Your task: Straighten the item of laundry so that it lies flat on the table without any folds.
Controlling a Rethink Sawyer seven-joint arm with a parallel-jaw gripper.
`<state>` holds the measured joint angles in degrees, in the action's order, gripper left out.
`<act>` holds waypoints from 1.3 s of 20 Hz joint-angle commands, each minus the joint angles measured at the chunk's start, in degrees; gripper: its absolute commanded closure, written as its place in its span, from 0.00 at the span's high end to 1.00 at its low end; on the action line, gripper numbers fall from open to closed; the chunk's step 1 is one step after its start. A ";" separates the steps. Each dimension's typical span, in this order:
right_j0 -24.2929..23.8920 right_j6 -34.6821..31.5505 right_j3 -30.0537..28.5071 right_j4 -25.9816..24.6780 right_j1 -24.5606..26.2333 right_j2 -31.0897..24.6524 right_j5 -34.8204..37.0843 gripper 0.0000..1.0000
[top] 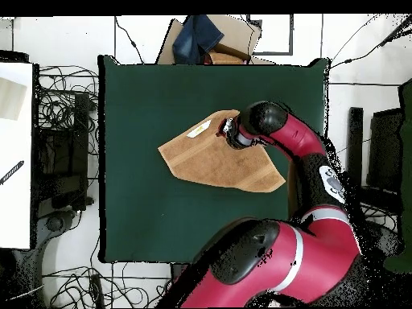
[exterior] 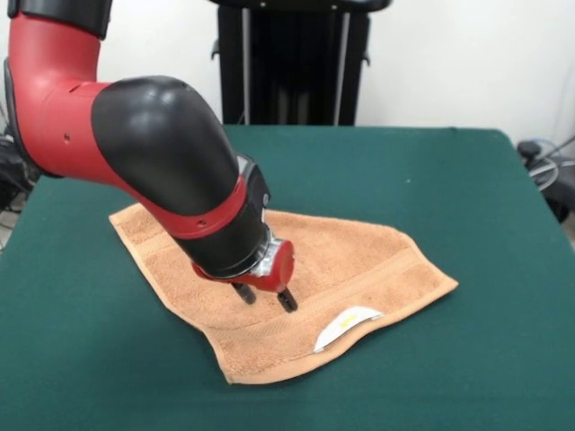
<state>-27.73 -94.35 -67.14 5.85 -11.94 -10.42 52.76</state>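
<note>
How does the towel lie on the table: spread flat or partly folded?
Partly folded. The towel shows a doubled-over edge by its white label, and its outline is not rectangular.

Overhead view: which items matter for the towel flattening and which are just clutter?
Job:
- towel, folded over near its white label
- green table
- end effector, down on the towel

Clutter:
- cardboard box with blue cloth beyond the table
- floor cables

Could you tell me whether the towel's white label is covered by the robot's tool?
No, the white label lies exposed near the towel's front edge, apart from the tool, which stands further in on the cloth.
</note>
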 commanded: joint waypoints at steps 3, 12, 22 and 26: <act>1.09 -4.85 6.59 0.84 3.07 -2.74 11.94 1.00; 0.43 -2.52 19.86 -0.38 10.10 -3.36 21.51 1.00; -1.50 -0.75 14.54 0.67 13.33 -5.00 11.57 1.00; -1.35 -0.61 17.36 0.88 14.20 -4.72 13.57 1.00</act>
<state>-29.00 -94.36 -49.41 6.85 -2.69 -10.57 69.25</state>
